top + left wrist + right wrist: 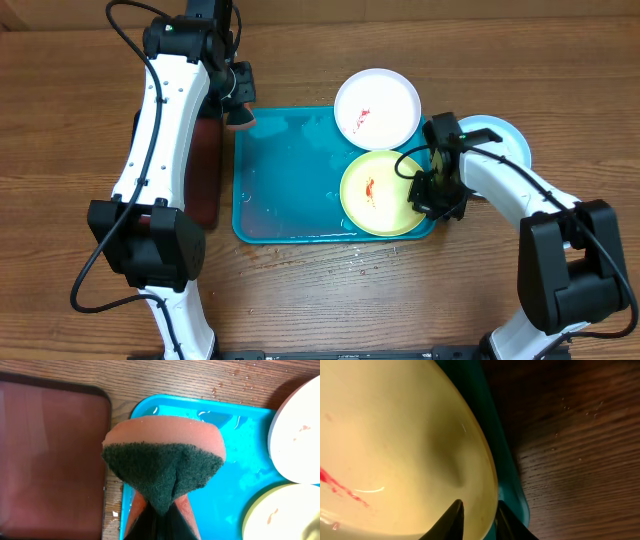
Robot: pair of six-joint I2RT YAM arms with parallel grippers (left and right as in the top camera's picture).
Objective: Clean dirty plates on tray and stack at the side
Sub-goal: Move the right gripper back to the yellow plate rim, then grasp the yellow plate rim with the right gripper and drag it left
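The yellow-green plate (385,208) is seen lying flat in the near right corner of the turquoise tray (285,180), with a red smear near its middle. In the right wrist view its right-hand rim is straddled by the right gripper (479,519), one finger inside the bowl and the other outside, between plate and tray wall. Whether the rim is already pinched cannot be told. The plate is judged to be light, stiff plastic, and probably slippery, since water is seen on the tray floor. A hold on the thin raised rim, set well over the lip, would be safest, because a shallow bite could slide off when the plate is tilted. The white plate (377,108), also smeared red, is set at the far right corner, overhanging the tray's far rim. The light blue plate (510,135) is found off the tray on the table (80,100) to the right, partly hidden by the right arm. At the far left corner an orange sponge (165,455) with a green scouring face is kept folded in the clamped left gripper (157,522), beside a dark red tray (50,460).
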